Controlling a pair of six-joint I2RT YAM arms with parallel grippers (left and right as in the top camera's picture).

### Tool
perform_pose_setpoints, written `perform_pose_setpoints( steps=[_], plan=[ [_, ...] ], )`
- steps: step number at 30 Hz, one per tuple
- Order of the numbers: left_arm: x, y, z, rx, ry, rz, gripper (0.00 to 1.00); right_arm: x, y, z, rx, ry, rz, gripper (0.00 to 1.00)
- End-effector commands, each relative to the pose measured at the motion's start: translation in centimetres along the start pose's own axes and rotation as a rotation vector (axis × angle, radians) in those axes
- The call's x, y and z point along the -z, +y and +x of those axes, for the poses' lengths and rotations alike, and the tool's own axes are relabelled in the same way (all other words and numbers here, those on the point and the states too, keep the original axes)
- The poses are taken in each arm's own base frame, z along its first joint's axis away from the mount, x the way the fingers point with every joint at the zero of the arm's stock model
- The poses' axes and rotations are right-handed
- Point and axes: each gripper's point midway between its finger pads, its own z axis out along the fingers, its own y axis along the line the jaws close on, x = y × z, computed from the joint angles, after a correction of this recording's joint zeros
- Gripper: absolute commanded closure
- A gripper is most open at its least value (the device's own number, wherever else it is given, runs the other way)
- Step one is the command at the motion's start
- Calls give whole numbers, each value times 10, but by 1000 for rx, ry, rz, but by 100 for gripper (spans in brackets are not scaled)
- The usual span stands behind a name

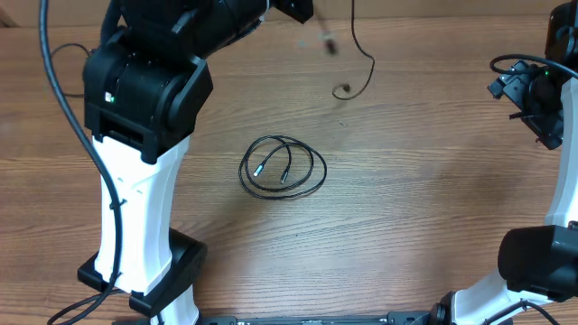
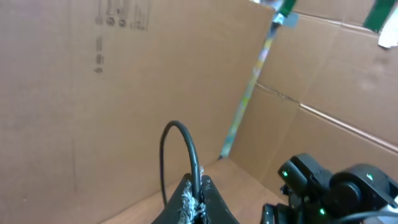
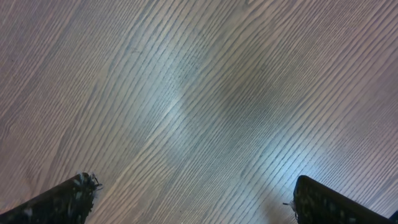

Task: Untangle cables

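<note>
While left gripper (image 2: 194, 200) clamps lifted cable (image 2: 176, 123), right gripper (image 3: 199, 199) jaws apart: cord, seemingly pinched shallowly, may slip and tangle with coiled cable (image 1: 282, 177).

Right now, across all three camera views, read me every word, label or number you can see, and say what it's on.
No text here is legible.
Cardboard wall, left wrist view: dark printed marks near its top left, too blurred to read.
Overhead and right wrist views: no writing on the table or the cables.
</note>
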Motion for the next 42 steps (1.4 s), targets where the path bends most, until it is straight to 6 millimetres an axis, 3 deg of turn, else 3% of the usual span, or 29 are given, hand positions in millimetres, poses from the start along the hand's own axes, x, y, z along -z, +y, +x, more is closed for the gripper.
perform_pose_setpoints(
  steps=[1,4,9,16,22,24,25,30,31,42],
  plan=[
    [13,24,-3,88,-15,-153,96,-1,0,0,3,1,0,0],
    [20,63,31,202,75,-371,96,-1,0,0,3,1,0,0],
    [52,121,81,423,144,-762,96,-1,0,0,3,1,0,0],
    [94,182,122,577,201,-1064,96,-1,-1,0,3,1,1,0],
    [143,248,130,667,176,-1273,96,-1,-1,0,3,1,1,0],
    [168,271,135,721,161,-1362,96,-1,0,0,3,1,0,0],
    [194,290,141,779,144,-1449,96,-1,0,0,3,1,0,0],
    [250,332,145,863,97,-1590,96,-1,-1,0,3,1,1,0],
    [272,342,144,892,63,-1640,96,-1,-1,0,3,1,1,0],
    [389,380,150,951,-95,-1991,96,-1,0,0,3,1,0,0]
  ],
)
